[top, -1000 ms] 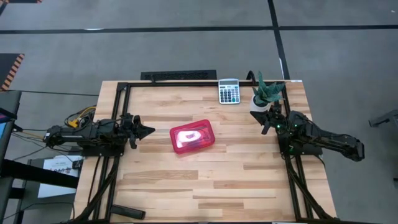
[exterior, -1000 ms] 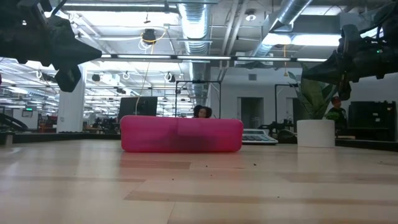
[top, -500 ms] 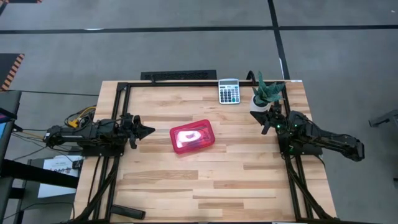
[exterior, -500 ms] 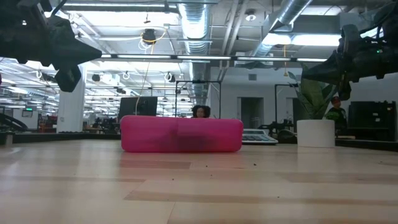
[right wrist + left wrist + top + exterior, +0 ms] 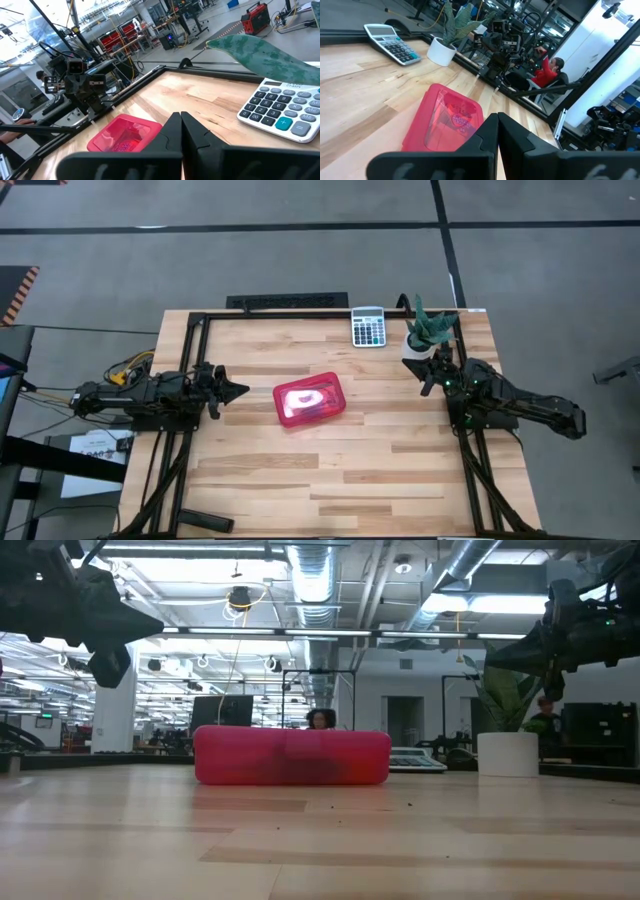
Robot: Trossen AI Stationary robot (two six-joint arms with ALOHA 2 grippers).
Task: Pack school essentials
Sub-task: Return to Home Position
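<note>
A red plastic hinged case (image 5: 310, 400) lies closed and flat on the wooden table near its middle; it also shows in the low view (image 5: 291, 756), the left wrist view (image 5: 442, 125) and the right wrist view (image 5: 125, 134). Something shows dimly through its lid; the loose stationery is out of view. My left gripper (image 5: 240, 390) is shut and empty above the table's left side, pointing at the case. My right gripper (image 5: 428, 388) is shut and empty at the right, beside the plant pot.
A grey calculator (image 5: 368, 326) lies at the far edge, right of centre. A potted plant (image 5: 428, 335) in a white pot stands at the far right. A black frame (image 5: 200, 320) runs along the table's far and side edges. A person in red (image 5: 547, 72) sits beyond the table.
</note>
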